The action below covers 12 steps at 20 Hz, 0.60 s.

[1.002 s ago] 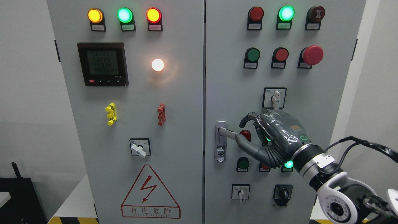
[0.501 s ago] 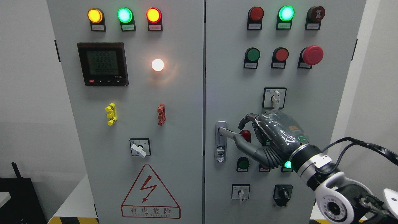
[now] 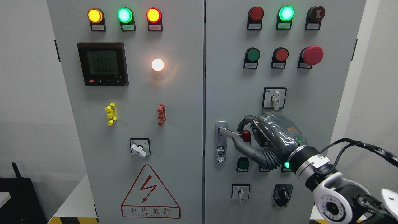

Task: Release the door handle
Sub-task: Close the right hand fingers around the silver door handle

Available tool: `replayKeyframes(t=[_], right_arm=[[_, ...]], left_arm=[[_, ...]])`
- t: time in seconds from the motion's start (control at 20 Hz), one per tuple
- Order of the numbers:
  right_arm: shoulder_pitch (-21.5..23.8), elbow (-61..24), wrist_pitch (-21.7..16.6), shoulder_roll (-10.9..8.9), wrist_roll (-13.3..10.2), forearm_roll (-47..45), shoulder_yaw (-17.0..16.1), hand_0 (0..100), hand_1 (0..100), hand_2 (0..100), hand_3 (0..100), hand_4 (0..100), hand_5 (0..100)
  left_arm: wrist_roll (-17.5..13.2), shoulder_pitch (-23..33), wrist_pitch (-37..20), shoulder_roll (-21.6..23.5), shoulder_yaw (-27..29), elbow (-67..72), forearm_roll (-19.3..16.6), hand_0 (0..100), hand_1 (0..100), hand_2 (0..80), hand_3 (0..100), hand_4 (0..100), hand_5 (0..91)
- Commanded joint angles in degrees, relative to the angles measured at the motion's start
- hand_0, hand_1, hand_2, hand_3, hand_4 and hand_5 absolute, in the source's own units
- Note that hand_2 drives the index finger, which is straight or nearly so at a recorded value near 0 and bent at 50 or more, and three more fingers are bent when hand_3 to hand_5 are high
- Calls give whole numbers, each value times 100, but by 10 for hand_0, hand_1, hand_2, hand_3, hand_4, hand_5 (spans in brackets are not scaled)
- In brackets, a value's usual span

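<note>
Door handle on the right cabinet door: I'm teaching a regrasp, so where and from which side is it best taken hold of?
Grip the free outer end of the door handle, the lever that sticks out rightward from its vertical lock plate. Come from the right, fingers wrapping over the top and thumb beneath, much as the right hand sits now. The pivot end against the plate looks to offer little room.

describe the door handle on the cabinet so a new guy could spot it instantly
Look at the grey cabinet's right-hand door, along its left edge just beside the centre seam, a little below mid-height. The door handle is a tall silver plate with a keyhole near its bottom and a lever pointing right toward the right hand. It is the only bare-metal fitting among coloured buttons and rotary switches.
</note>
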Motion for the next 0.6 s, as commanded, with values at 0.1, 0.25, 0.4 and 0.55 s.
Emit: replayKeyframes(t=[0.1,0.25,0.4,0.55], right_arm=[[2,46,-1,79,-28,-25,2,517,200,411,1000,1000,1000],[2,64,-10,114,-28,-25,2,518,201,414,1000,1000,1000],[11,82,-10,149,-28,-25,2,519,202,418,1000,1000,1000],[20,82,-10,149,-28,-25,2,519,206,422,1000,1000,1000]], left_arm=[[-2,-9,0,0,9,53,0,120,389,0,0,0,0],[-2,-17,0,0,9,53,0,120,389,0,0,0,0],[-2,-9,0,0,9,53,0,120,389,0,0,0,0],[-2,-9,0,0,9,53,0,120,389,0,0,0,0]])
